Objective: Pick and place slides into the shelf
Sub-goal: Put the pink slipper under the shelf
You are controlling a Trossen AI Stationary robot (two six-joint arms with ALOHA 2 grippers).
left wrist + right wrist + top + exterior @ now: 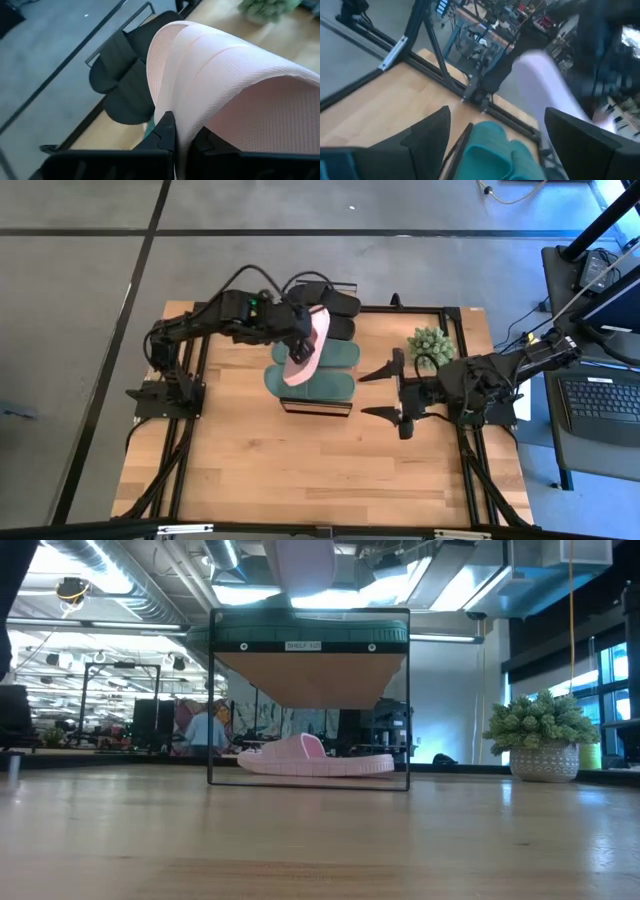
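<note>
My left gripper (297, 338) is shut on a pale pink slide (306, 345), carried above the shelf (316, 406). Two dark green slides (322, 383) lie on the shelf's top board, and two black slides (333, 308) sit at its far end. The second pink slide (315, 762) lies flat on its sole under the top board. My right gripper (385, 393) is open, just right of the shelf and pointing toward it. In the right wrist view its fingers (427, 135) frame the green slides (495, 150), with the held pink slide (545, 90) beyond. My left gripper (185, 140) pinches the pink slide by a pale textured wall near its strap (186, 112), one finger (165, 131) outside and the other tucked under the arch. The slide is lifted clear above the shelf (305, 565) and tilted.
A potted green plant (430, 345) stands on the table right of the shelf, close behind my right arm. Bare wooden tabletop (300, 470) stretches toward the near edge. Black frame rails run along the table's left and right sides.
</note>
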